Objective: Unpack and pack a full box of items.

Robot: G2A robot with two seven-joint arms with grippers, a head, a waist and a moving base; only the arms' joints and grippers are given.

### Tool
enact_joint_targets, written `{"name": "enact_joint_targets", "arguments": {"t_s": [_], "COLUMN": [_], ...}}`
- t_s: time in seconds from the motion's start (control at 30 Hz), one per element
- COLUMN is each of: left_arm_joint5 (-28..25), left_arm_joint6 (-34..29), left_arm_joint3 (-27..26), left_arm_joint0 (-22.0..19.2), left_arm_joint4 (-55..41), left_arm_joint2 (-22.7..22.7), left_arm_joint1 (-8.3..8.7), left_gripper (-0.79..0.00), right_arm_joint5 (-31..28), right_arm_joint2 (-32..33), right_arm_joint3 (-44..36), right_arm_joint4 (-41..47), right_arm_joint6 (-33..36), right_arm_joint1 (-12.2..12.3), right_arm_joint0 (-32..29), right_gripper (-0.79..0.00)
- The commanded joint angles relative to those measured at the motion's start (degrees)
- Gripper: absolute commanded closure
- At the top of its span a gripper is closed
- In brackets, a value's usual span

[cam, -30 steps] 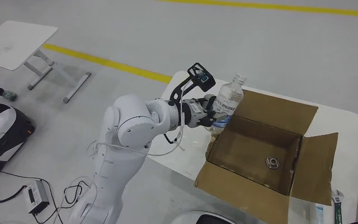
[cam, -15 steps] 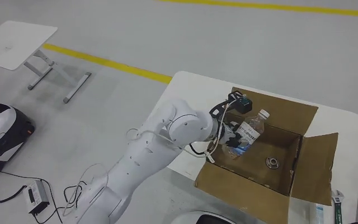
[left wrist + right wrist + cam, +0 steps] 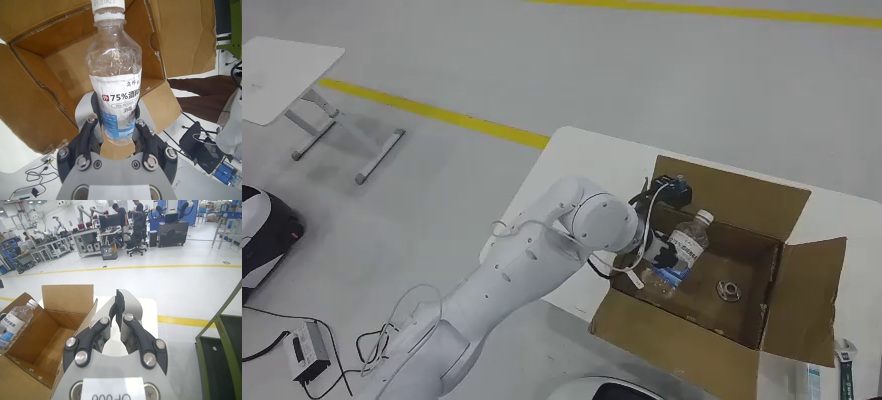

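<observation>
The left jaws are clamping the bottle (image 3: 115,91) by its lower, labelled half, one finger (image 3: 90,130) pressing on each side and the clear base sitting just in front of the wrist. The bottle is clear plastic with a white cap and a white and blue label, and it is pointing cap-first away from the wrist toward the back of the cardboard box (image 3: 56,62). In the top view the bottle (image 3: 687,243) is hanging slanted over the open box (image 3: 772,215), close to the wall nearest the left arm, with its cap aimed at the back wall of the box. The box is standing on the white worktop (image 3: 562,170) with all its flaps folded outward, and a small round metal piece (image 3: 729,291) is lying alone on its brown floor, apart from the bottle. Farther off, the right jaws are sitting closed, pads pressed together and gripping nothing, above the worktop (image 3: 147,306) just beside the box (image 3: 66,298). From that side the bottle (image 3: 13,323) is showing at the far rim of the box, its cap rising above the cardboard edge.
</observation>
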Motion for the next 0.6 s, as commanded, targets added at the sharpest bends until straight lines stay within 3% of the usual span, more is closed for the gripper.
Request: {"name": "enact_joint_targets", "arguments": {"t_s": [0.0, 0.37, 0.57], "left_arm_joint5": [-0.04, -0.11, 2.2], "left_arm_joint6": [-0.02, 0.98, 3.94], "left_arm_joint3": [0.0, 0.23, 4.13], "left_arm_joint0": [-0.01, 0.48, -0.42], "left_arm_joint4": [-0.05, -0.28, -1.46], "left_arm_joint2": [-0.02, -0.09, 1.43], "left_arm_joint1": [0.0, 0.0, -0.54], "left_gripper": [0.0, 0.0, 0.0], "right_arm_joint5": [0.0, 0.0, 0.0], "right_arm_joint2": [0.0, 0.0, 0.0], "right_arm_joint3": [0.0, 0.0, 0.0], "right_arm_joint4": [0.0, 0.0, 0.0], "right_arm_joint6": [0.0, 0.0, 0.0], "right_arm_joint1": [0.0, 0.0, 0.0], "right_arm_joint0": [0.0, 0.0, 0.0], "right_gripper": [0.0, 0.0, 0.0]}}
